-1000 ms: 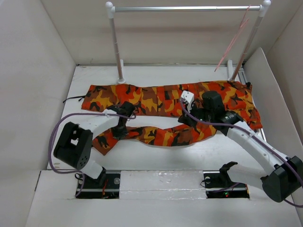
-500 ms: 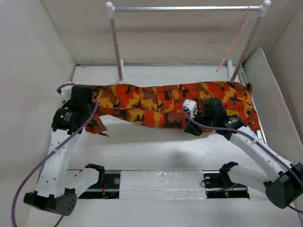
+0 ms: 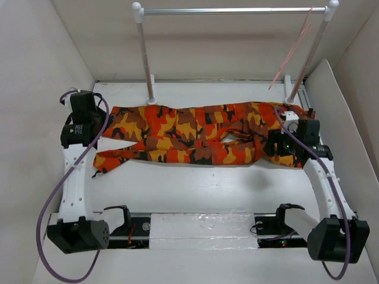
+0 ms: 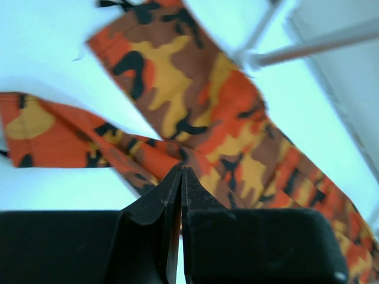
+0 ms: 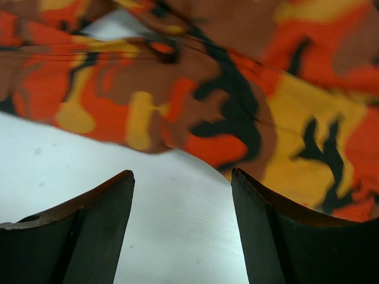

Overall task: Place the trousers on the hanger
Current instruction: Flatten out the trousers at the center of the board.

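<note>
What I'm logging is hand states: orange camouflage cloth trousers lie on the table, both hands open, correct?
Not quite: only the right hand is open; the left hand is shut, as the left wrist view shows. The orange camouflage-print cloth trousers do lie on the white table.
</note>
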Action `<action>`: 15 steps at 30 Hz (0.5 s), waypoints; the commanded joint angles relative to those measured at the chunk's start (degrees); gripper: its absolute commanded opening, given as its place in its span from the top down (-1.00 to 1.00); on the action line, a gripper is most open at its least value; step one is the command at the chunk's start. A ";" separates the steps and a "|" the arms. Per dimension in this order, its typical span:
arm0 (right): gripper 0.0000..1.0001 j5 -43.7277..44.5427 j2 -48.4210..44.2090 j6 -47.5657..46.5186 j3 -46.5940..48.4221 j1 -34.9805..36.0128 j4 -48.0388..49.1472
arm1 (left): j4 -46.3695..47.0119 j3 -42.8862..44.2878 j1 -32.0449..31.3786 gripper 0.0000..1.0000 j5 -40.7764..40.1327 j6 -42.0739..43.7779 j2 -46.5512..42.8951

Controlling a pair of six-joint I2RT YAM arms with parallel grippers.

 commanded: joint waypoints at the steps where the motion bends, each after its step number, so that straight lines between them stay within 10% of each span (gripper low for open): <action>1: -0.45 3.92 -2.79 5.08 -4.09 -7.56 1.82 | 3.60 0.43 -2.56 1.00 4.72 0.31 -3.92; 10: -0.43 7.08 2.47 11.41 -8.58 -30.58 6.30 | 8.69 -21.17 -9.34 0.97 5.08 0.75 -7.44; 15: -0.43 5.16 9.85 15.18 -9.21 -37.91 14.90 | 16.42 -34.17 -6.35 -0.14 12.71 -0.39 -7.01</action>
